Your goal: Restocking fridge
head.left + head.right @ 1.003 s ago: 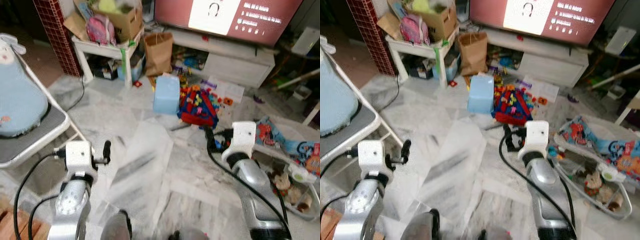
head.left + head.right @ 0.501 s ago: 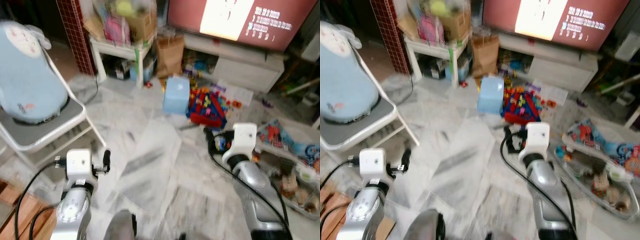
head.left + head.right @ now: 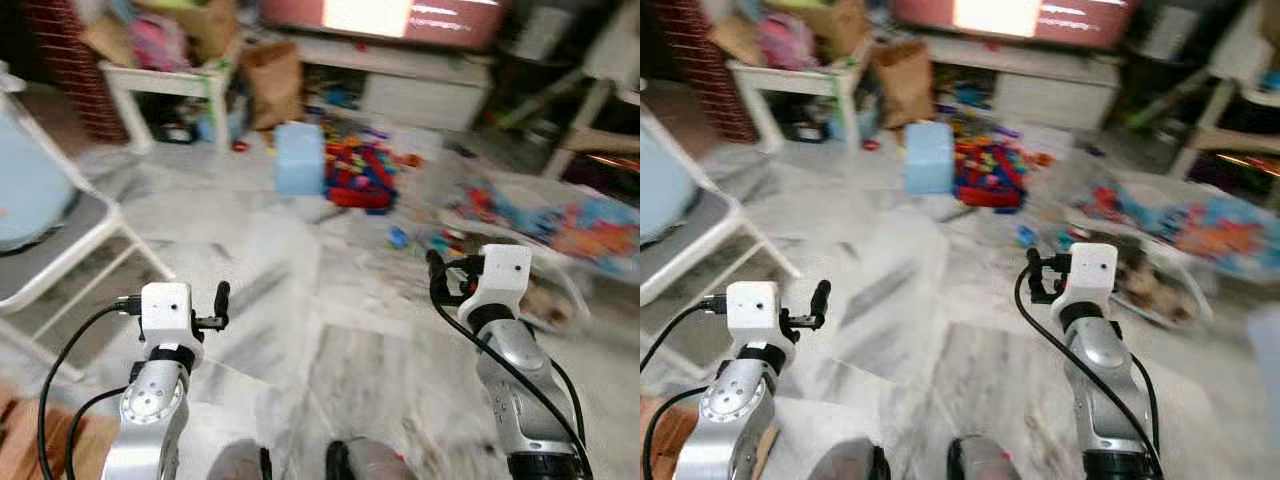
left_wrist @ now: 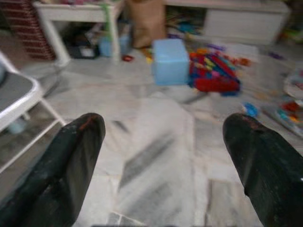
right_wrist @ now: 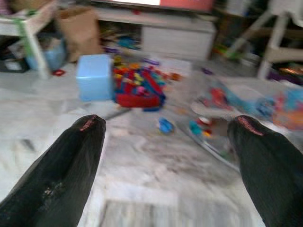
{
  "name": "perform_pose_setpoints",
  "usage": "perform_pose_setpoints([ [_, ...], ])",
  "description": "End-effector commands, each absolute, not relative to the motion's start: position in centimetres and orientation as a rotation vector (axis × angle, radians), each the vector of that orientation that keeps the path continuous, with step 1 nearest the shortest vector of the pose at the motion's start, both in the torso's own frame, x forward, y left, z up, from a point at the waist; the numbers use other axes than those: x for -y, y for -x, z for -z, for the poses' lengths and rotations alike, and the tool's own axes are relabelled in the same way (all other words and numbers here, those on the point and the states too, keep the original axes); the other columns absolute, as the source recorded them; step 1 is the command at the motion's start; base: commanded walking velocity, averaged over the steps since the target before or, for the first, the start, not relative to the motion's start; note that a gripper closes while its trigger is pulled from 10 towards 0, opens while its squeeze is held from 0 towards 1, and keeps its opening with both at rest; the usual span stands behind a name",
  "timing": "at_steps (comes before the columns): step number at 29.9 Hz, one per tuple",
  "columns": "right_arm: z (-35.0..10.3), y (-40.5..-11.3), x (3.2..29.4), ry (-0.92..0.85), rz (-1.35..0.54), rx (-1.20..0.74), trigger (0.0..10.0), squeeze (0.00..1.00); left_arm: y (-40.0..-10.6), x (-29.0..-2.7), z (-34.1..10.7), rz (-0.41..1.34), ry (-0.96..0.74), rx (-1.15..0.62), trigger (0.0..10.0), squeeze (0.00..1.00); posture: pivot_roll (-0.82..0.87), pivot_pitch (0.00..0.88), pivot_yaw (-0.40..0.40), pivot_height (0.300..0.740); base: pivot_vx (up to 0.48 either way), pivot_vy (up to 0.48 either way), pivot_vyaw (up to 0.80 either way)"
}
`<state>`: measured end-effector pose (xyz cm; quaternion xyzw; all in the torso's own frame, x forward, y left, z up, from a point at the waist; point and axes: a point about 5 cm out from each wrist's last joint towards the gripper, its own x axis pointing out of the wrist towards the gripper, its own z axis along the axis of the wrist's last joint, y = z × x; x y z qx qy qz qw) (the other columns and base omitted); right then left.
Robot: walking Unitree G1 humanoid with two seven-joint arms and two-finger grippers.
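My left gripper (image 4: 165,127) is held out well above the marble floor (image 3: 330,330); it is open, with nothing between its black fingers (image 4: 75,156). In the left eye view it sits at the lower left (image 3: 221,299). My right gripper (image 5: 168,125) is open too and holds nothing, hovering at the lower right (image 3: 436,276). Ahead on the floor lie a light blue box (image 3: 299,158) and a pile of coloured toy bricks (image 3: 360,175). The picture is blurred.
A white folding chair (image 3: 70,235) stands at my left. A white side table (image 3: 160,80) with boxes, a brown paper bag (image 3: 272,70) and a low white TV cabinet (image 3: 420,95) line the far side. Toys and a colourful mat (image 3: 560,225) clutter the right.
The whole picture has shifted and blurred, so the camera has turned: chair and table slid left, right-hand clutter came in. Both arms keep the same pose.
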<state>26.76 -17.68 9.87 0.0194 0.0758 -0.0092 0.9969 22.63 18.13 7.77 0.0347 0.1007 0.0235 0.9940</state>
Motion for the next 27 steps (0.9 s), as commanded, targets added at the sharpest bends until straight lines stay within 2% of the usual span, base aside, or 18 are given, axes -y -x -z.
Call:
perform_pose_setpoints([
  [1,-9.95,-26.84,17.77,-0.028,0.019,-0.152,10.0,0.00,-22.54,-18.18,-7.65,-0.050,-0.072,-0.210,10.0,0.00,0.03,0.092,-0.061,0.740,-0.360,0.000,-0.75],
  [11,-10.02,-27.12,17.70,-0.025,0.022,-0.146,10.0,0.00,-22.89,-18.16,-7.65,-0.045,-0.079,-0.206,10.0,0.00,0.03,0.086,-0.062,0.740,-0.359,0.000,-0.55],
  [18,-10.10,-27.37,17.51,-0.020,0.025,-0.142,10.0,0.00,-23.19,-18.19,-7.81,-0.041,-0.083,-0.194,10.0,0.00,0.03,0.082,-0.058,0.740,-0.332,0.000,-0.77],
  [24,-10.31,-27.48,17.39,-0.014,0.030,-0.126,10.0,0.00,-23.45,-18.15,-7.98,-0.032,-0.076,-0.180,10.0,0.00,0.02,0.084,-0.050,0.740,0.000,0.000,-0.78],
  [27,-10.74,-27.55,17.39,-0.009,0.026,-0.105,10.0,0.00,-23.46,-17.67,-8.25,0.043,-0.018,-0.157,10.0,0.00,0.02,0.089,-0.047,0.740,0.000,0.000,-0.79],
])
